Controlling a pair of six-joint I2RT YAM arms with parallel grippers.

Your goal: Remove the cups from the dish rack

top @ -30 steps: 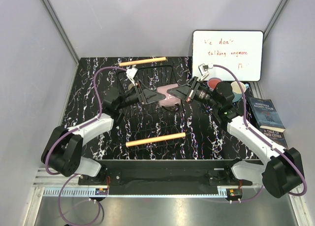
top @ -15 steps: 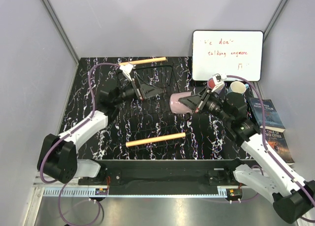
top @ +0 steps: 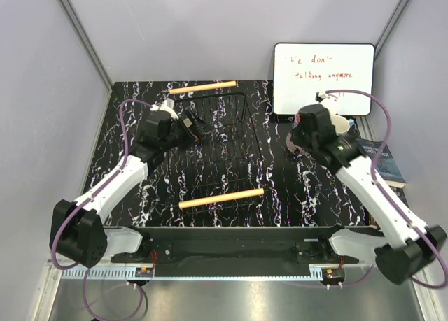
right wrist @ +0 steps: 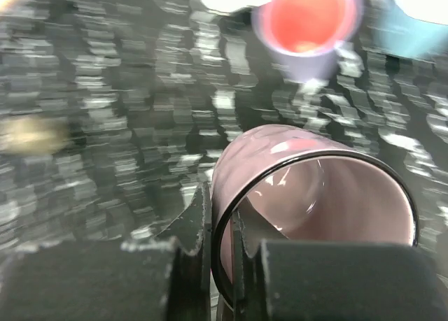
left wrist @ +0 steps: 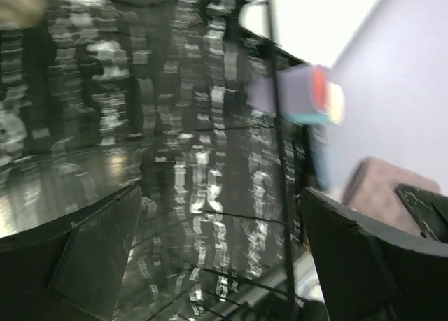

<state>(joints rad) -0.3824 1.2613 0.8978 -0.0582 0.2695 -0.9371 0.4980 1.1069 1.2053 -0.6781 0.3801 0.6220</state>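
Nearest me, the dish rack (top: pixel 224 150) lies at the centre of the table (top: pixel 294 195), its near wooden bar (top: pixel 220 197) at 6 o'clock. From above I see no cup on its wires.

At about 10 o'clock of the rack, my left tool (top: pixel 198 127) hangs with its fingers wide apart and nothing between them. At 2 o'clock, off the rack's right edge, my right tool (right wrist: pixel 222 240) is clamped on the wall of the mauve-pink cup (right wrist: pixel 308 195), one finger inside the rim and one outside. The cup's mouth faces the wrist camera, and I cannot tell whether it touches the table.

Beyond it, toward 1 o'clock, stand a purple cup (right wrist: pixel 306 20) showing coral red inside and a light blue cup (right wrist: pixel 409 31), both blurred, just before the whiteboard (top: pixel 323 76). I cannot find the olive mug.

I judge this to be the put-down of the mauve cup, late in the job. The next move calls for lowering it onto bare table near the others without knocking them, then parting the fingers.
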